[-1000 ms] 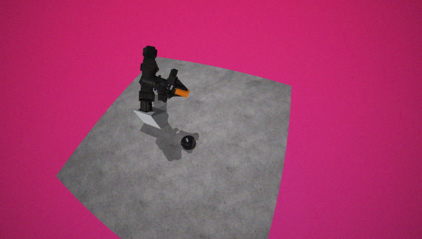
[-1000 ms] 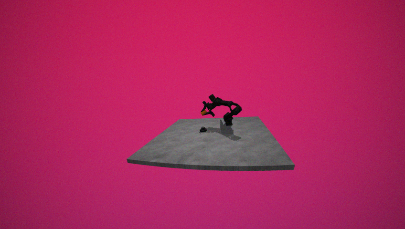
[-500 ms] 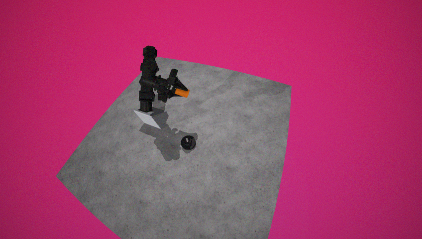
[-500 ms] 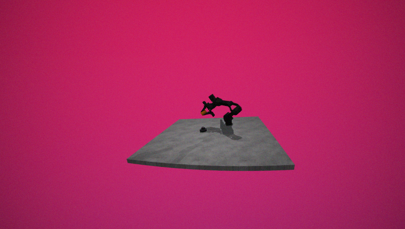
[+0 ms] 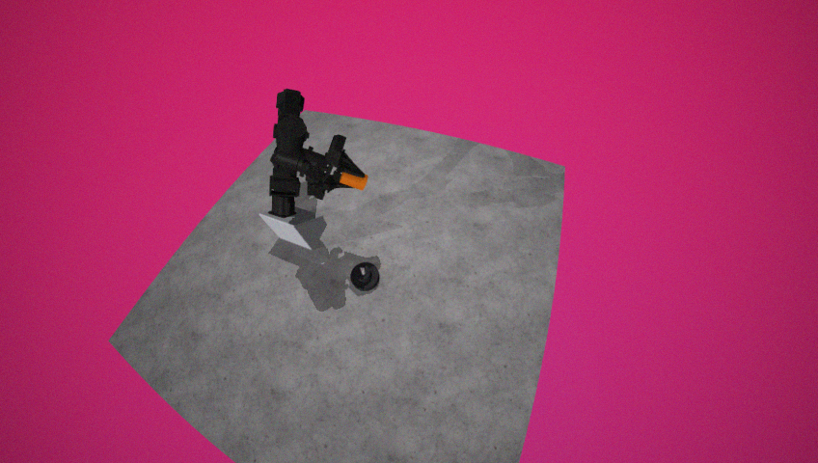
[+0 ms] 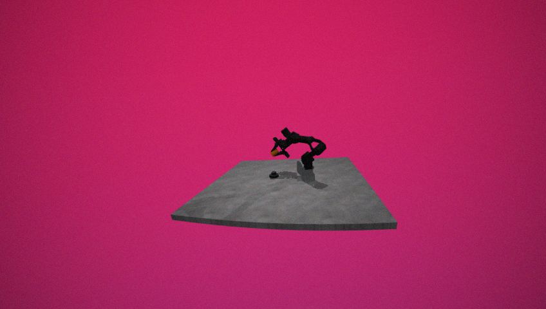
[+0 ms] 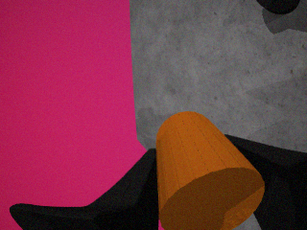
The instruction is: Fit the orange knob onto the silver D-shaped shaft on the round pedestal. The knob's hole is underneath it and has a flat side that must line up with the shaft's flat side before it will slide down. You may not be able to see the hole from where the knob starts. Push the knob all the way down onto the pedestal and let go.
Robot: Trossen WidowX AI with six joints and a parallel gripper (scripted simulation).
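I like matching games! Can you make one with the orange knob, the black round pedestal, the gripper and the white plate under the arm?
Things:
1. orange knob
2. pedestal
3. gripper
4. white plate

Places or states:
A. shut on something
B. standing on the grey slab, nothing fitted on it
C. up in the air
D. lying flat at the arm's foot

Pairs: 1-C, 2-B, 3-A, 4-D

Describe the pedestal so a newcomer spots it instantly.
Find the grey slab, then the black arm's white base plate near its far edge. The pedestal sits on the slab in the arm's shadow: a small round black disc with a silver shaft at its centre, unlike the orange knob held aloft.
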